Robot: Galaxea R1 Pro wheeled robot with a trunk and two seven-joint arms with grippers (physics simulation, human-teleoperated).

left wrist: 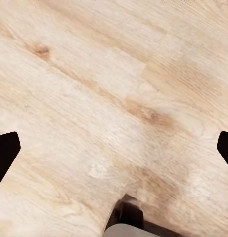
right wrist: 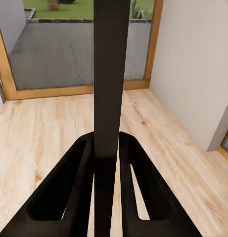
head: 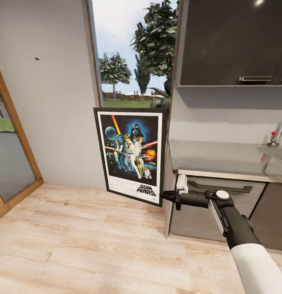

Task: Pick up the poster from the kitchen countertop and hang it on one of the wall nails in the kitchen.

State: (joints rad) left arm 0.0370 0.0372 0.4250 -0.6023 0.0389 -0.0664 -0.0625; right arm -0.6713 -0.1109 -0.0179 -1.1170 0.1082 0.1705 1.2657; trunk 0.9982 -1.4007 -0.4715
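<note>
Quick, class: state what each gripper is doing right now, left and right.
Left gripper: open, holding nothing, above the wooden floor.
Right gripper: shut on the poster, clamped on its right edge.

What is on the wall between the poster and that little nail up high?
Nothing: in the head view only bare grey wall lies between the poster and the nail.

One poster (head: 131, 154), one wall nail (head: 37, 58). One kitchen countertop (head: 222, 160), one tap (head: 276, 136). One window (head: 130, 53), three trees (head: 114, 70).
</note>
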